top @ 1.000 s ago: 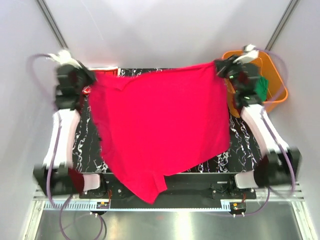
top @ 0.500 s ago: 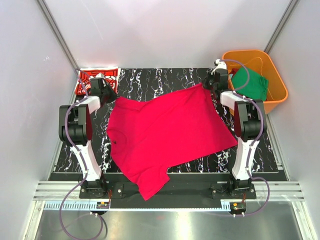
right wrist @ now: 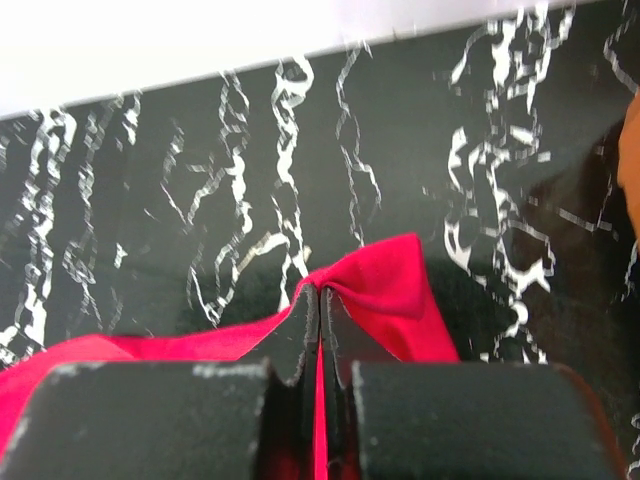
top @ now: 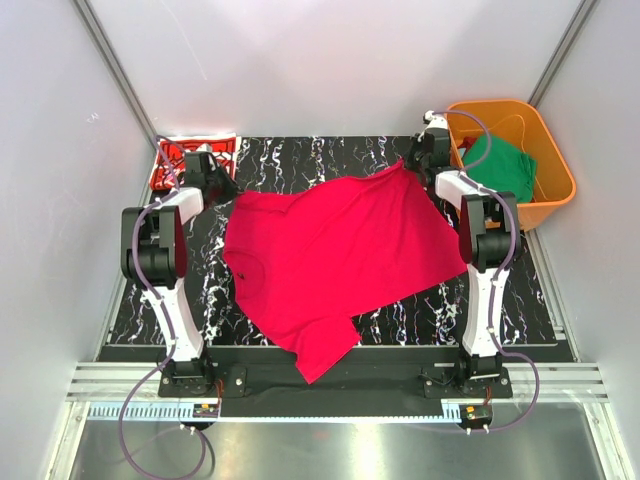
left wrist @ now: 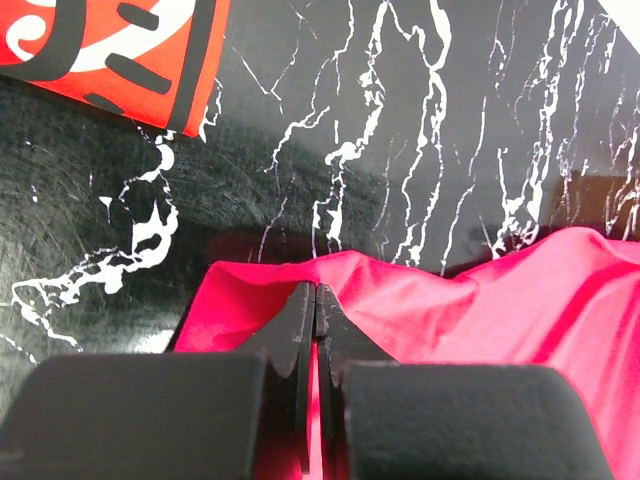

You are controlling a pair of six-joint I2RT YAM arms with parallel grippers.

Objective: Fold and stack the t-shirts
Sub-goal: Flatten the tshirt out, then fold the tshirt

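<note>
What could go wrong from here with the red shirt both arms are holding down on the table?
The left fingers and right fingers each pinch only a small bit of the far edge of the crimson t-shirt, so a pull may slip it free. One sleeve reaches past the near edge of the table and could drag or snag. The shirt lies skewed and rippled, so a fold now would likely come out crooked.

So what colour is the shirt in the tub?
The shirt is plain green; clearest in the top external view.
</note>
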